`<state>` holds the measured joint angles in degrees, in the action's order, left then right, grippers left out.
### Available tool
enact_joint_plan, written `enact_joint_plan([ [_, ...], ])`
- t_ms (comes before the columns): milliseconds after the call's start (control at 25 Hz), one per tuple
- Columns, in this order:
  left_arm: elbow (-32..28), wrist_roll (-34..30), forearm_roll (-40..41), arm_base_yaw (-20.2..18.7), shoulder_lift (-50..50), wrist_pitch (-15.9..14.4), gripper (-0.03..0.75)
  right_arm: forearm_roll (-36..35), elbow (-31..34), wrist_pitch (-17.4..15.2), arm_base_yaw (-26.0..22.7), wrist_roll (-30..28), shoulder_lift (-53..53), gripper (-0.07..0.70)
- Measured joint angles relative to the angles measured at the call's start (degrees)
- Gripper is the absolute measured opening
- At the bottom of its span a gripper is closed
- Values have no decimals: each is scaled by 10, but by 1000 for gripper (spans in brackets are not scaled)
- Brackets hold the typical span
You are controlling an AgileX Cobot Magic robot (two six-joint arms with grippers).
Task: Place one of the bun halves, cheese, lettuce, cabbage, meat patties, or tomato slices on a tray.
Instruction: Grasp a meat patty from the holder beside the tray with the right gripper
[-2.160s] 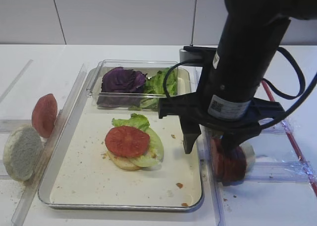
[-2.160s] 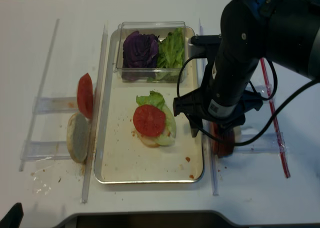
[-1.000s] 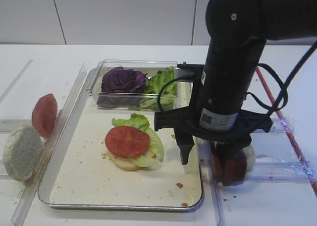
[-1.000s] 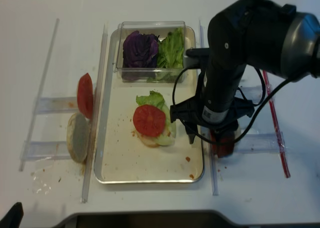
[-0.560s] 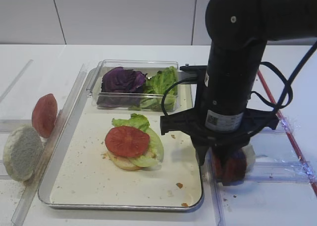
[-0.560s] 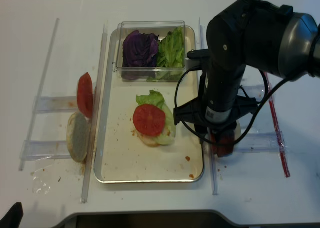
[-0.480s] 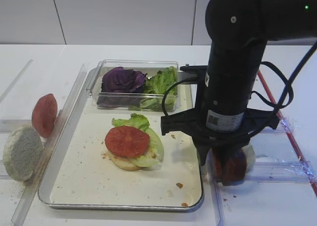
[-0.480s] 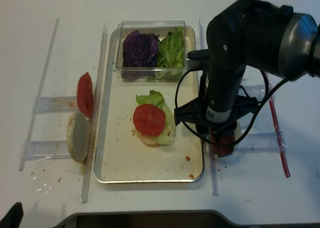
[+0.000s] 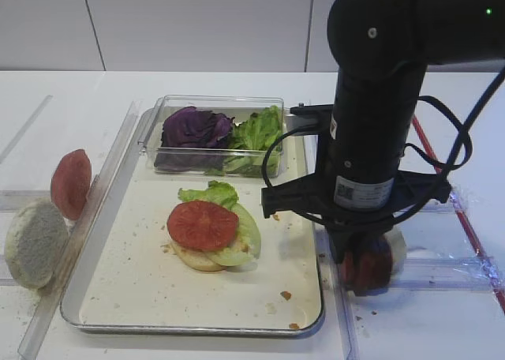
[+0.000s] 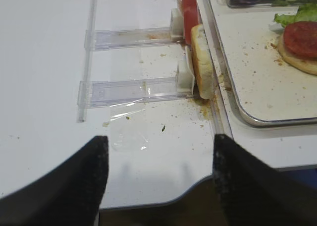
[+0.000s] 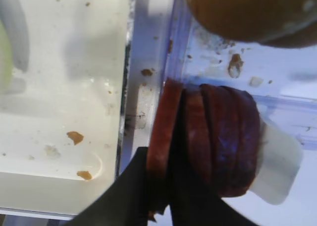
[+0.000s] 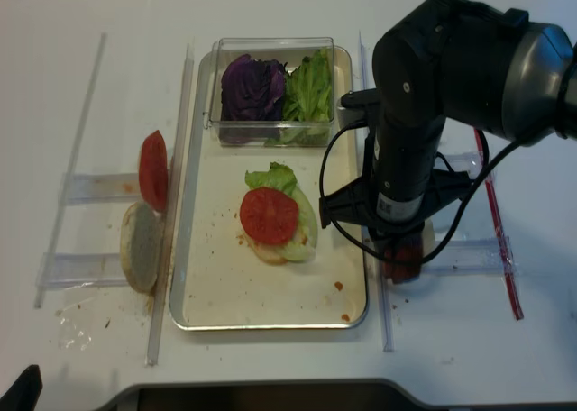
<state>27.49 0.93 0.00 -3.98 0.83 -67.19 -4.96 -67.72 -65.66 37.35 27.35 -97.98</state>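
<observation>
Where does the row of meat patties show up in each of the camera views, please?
Exterior high: meat patties lower right, under the right gripper.
Realsense: meat patties right of centre, beside the tray.
Right wrist: meat patties centre, standing on edge.
Left wrist: not in view.
Shared landmark: the tray.

Bright even light, blurred wrist close-up

The only marking I can find is a small white label (image 9: pixel 363 193) on the lower part of the right arm (image 9: pixel 371 99), just above the meat patties (image 9: pixel 368 267). It carries a dark square code and a line of print, but I cannot read any of it. From the realsense view it is only a pale patch.
</observation>
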Motion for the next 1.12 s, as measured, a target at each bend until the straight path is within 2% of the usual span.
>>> enact_joint_plan([
  [1120,0,0,0,0,0,0,433,-5,0,-22,0,0,29,113],
])
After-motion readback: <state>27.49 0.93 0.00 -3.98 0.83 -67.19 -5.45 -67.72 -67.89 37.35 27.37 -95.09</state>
